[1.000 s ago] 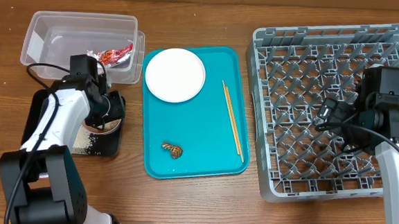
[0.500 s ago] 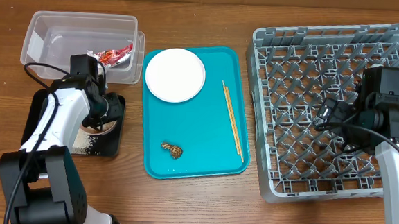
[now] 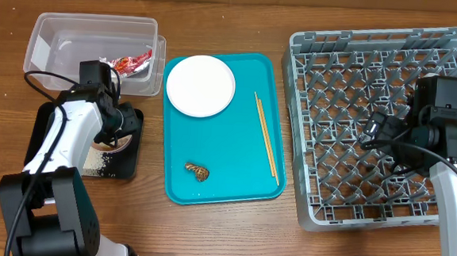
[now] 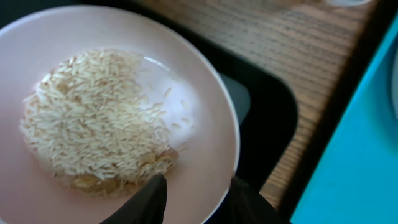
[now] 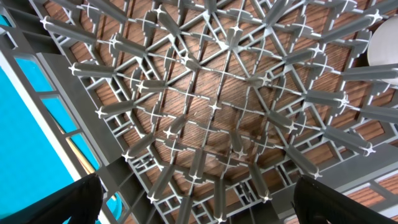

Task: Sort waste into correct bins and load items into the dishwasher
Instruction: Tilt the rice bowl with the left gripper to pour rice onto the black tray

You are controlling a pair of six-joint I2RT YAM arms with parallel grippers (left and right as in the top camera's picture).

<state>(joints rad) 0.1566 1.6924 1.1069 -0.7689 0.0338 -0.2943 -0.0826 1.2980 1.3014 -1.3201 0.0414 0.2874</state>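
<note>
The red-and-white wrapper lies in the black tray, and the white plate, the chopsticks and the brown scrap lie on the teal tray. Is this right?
Not quite. In the overhead view the red-and-white wrapper lies in the clear tub, not the black tray. The white plate, chopsticks and brown scrap are on the teal tray.

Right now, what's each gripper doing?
Left gripper: part open at the rim of the pink bowl holding rice.
Right gripper: open, empty, over the dish rack.

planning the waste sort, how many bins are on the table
2: the clear tub at the top left, holding a red-and-white wrapper, and the black tray just below it, partly under the left arm. No others show.
</note>
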